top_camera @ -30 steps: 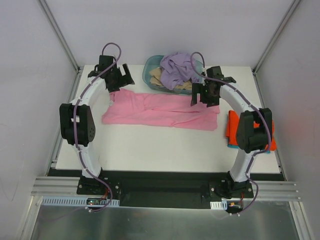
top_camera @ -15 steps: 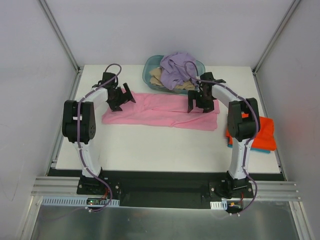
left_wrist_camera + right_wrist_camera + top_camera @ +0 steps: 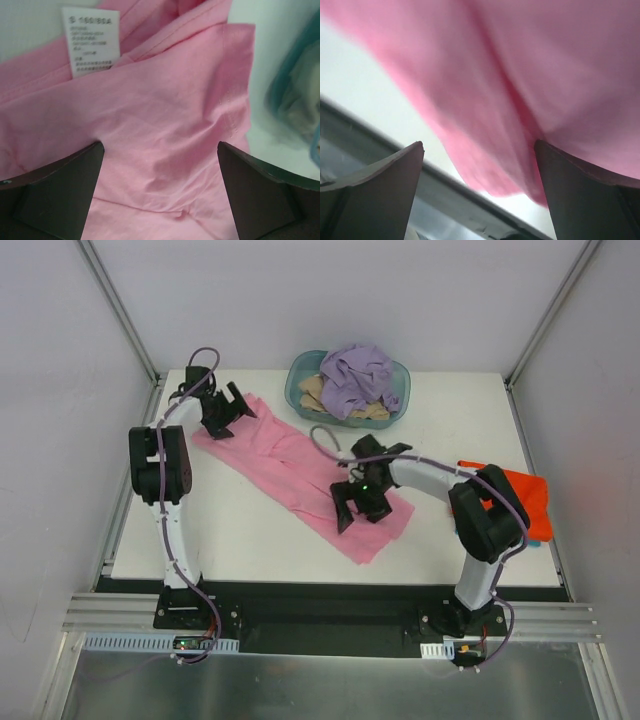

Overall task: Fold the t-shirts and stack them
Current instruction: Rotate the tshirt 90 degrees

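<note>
A pink t-shirt [image 3: 300, 465] lies spread diagonally from the back left toward the front middle of the table. My left gripper [image 3: 228, 412] is open over its back left end. The left wrist view shows pink cloth [image 3: 165, 115] with a white label [image 3: 92, 40] between the spread fingers [image 3: 55, 195]. My right gripper [image 3: 352, 508] is open over the shirt's front end, and pink cloth [image 3: 535, 75] fills much of the right wrist view. An orange-red shirt [image 3: 520, 495] lies folded at the right edge on a teal one [image 3: 541, 537]. A lavender shirt [image 3: 355, 375] and a tan shirt [image 3: 315, 395] are in the basket.
The teal plastic oval basket [image 3: 298, 380] stands at the back middle, close to the pink shirt's back end; its rim shows in the left wrist view [image 3: 295, 100]. White table [image 3: 250, 530] lies in front of the shirt. Frame posts rise at both back corners.
The pink shirt has swung from lying straight across to a diagonal. My right gripper has moved toward the front left with its end. My left gripper has moved back and left.
</note>
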Tool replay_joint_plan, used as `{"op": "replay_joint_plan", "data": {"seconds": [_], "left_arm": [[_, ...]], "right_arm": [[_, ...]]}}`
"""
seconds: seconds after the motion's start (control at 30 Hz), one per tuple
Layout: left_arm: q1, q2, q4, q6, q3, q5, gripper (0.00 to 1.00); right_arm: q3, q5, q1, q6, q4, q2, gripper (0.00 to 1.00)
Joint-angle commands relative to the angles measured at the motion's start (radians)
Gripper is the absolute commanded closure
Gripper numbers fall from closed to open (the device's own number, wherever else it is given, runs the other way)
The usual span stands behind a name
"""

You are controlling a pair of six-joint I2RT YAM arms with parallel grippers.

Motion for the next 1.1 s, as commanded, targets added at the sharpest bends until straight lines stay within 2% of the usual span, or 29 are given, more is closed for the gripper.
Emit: {"op": "replay_joint_plan", "data": {"seconds": [0.0,0.07,0.17,0.27,0.43,0.6,0.7,0.83,1.03,1.07], "left_arm": [[0.018,0.216,-0.006,0.014,0.279,0.146,0.01],[0.015,0.32,-0.006,-0.015,0.388,0.195,0.01],[-0.002,0.449,-0.006,-0.078,0.662,0.24,0.01],[-0.033,0.545,0.012,-0.113,0.818,0.245,0.01],[-0.074,0.581,0.22,-0.198,0.812,0.228,0.01],[-0.08,0.568,0.296,-0.253,0.835,0.208,0.01],[-0.08,0.487,0.296,-0.216,0.822,0.202,0.01],[-0.08,0.271,0.276,-0.16,0.724,0.206,0.01],[-0.09,-0.085,0.144,-0.046,0.44,0.174,0.01],[-0.091,-0.131,0.118,-0.025,0.356,0.159,0.01]], "right_arm": [[0.016,-0.172,0.232,0.014,-0.068,-0.097,0.03],[0.062,-0.12,0.253,0.019,-0.065,-0.116,0.03],[0.111,-0.031,0.25,0.016,-0.048,-0.142,0.03],[0.138,0.003,0.25,-0.004,-0.039,-0.147,0.03],[0.133,-0.003,0.25,-0.027,0.006,-0.147,0.03],[0.093,-0.02,0.253,-0.021,0.067,-0.186,0.03],[0.063,-0.012,0.251,-0.001,0.09,-0.215,0.03],[0.0,0.02,0.251,0.034,0.139,-0.288,0.03],[-0.1,0.111,0.251,0.083,0.167,-0.412,0.03],[-0.112,0.123,0.251,0.088,0.177,-0.445,0.03]]}}
